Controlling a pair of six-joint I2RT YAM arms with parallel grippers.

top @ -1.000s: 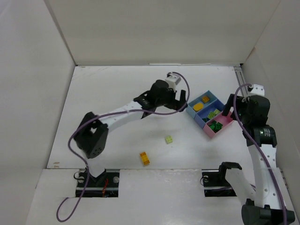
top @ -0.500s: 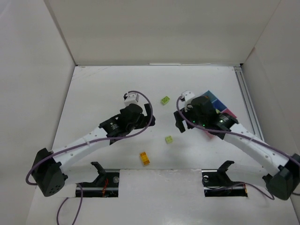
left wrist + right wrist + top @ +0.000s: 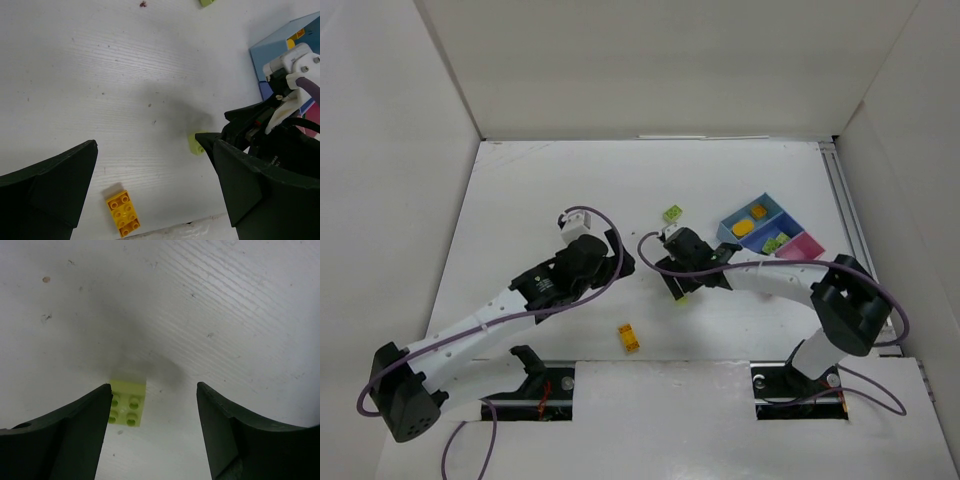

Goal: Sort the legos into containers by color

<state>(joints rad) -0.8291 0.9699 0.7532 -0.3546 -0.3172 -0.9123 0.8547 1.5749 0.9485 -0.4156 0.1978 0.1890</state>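
Hovering wide open, right gripper (image 3: 152,395) sits over one lime brick (image 3: 127,402) left of the three containers (image 3: 728,222). Three loose legos, all left of them: that one, second lime brick (image 3: 673,213), orange brick (image 3: 629,338). Left gripper (image 3: 155,145) also spread wide.

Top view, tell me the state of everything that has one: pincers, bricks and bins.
Left pincer: open, empty.
Right pincer: open, empty.
Near lime brick: on table, studs up, under right pincer, ungripped.
Far lime brick: on table, unsorted.
Orange brick: on table, studs up, unsorted.
Light blue bin: holds orange bricks.
Darker blue bin: holds lime bricks.
Pink bin: partly hidden, contents unclear.
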